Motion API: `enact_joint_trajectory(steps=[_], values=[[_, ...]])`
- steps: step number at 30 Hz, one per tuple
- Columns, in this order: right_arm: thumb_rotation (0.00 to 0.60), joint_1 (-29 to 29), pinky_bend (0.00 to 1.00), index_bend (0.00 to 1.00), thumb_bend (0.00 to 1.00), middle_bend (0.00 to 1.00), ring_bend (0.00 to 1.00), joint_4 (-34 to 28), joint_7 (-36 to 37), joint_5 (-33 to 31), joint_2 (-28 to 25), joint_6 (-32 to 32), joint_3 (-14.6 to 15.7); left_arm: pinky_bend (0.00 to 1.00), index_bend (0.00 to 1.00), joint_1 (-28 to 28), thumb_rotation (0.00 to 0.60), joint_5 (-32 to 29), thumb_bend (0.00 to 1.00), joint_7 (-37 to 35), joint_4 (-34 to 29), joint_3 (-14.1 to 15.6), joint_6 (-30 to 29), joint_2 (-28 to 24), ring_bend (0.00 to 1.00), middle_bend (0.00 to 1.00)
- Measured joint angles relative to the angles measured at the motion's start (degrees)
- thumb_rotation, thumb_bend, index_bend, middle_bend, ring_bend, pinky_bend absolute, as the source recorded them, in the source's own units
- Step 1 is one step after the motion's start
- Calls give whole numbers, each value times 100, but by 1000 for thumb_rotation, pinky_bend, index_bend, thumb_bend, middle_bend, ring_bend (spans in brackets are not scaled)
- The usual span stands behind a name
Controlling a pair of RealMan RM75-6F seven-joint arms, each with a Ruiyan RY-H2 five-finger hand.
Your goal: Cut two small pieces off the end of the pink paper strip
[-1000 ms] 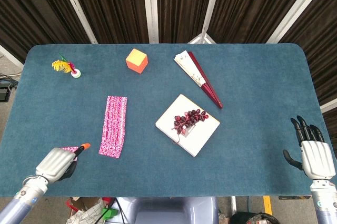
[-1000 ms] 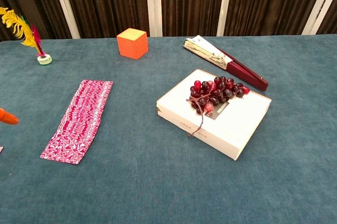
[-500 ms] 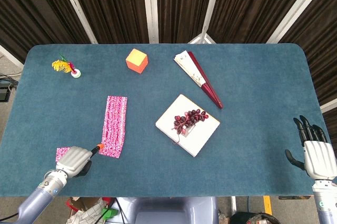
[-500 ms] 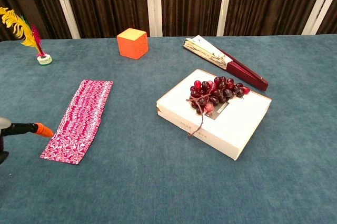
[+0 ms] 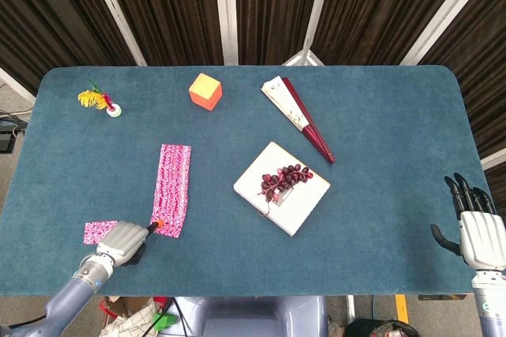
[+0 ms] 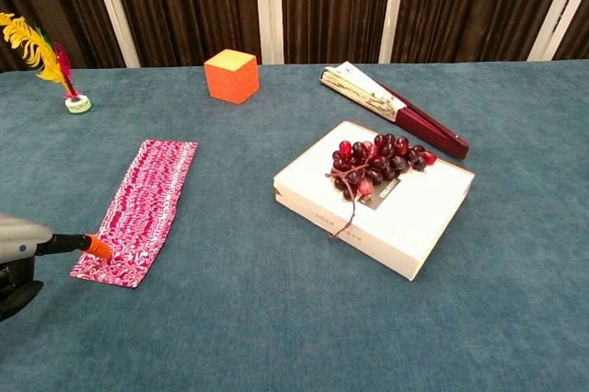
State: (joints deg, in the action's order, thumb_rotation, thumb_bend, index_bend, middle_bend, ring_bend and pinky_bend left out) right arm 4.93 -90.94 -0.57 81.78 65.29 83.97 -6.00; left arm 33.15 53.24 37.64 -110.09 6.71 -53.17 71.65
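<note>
Our left hand (image 5: pixel 122 239) points an orange-capped finger (image 6: pixel 81 245) at the pink paper strip (image 5: pixel 173 187), near a cut piece (image 5: pixel 100 232); our right hand (image 5: pixel 477 230) rests empty, fingers spread, away from the grape-topped box (image 5: pixel 293 209).

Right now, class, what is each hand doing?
Left hand: pointing an orange-capped finger, its tip at the pink strip's near end.
Right hand: open, holding nothing.

Table: a teal-blue carpeted top (image 5: pixel 379 115) with rounded far corners is filling most of both views.
Backdrop: dark brown pleated curtains (image 5: pixel 166 5) are hanging behind the table across the top.
Frame: white bars (image 5: pixel 225 9) are crossing the curtains.
</note>
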Motion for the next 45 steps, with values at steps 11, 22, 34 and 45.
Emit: enact_joint_trajectory(steps=[11, 22, 34, 45], values=[[600, -11, 129, 0, 323, 5, 174, 19, 86, 11, -18, 13, -5, 734, 116, 137, 600, -267, 918, 396, -209, 215, -159, 52, 766, 900], [600, -20, 129, 0, 323, 6, 174, 8, 118, 29, -29, 40, -12, 734, 116, 125, 600, -176, 918, 700, -554, 572, -433, -21, 766, 900], [600, -24, 129, 0, 324, 6, 174, 8, 160, 21, -42, 43, -25, 734, 116, 14, 600, -22, 918, 983, -798, 958, -642, -69, 767, 900], [600, -28, 129, 0, 323, 5, 174, 2, 179, 25, -52, 42, -23, 734, 116, -94, 600, 296, 917, 1178, -1104, 1236, -818, -144, 767, 900]])
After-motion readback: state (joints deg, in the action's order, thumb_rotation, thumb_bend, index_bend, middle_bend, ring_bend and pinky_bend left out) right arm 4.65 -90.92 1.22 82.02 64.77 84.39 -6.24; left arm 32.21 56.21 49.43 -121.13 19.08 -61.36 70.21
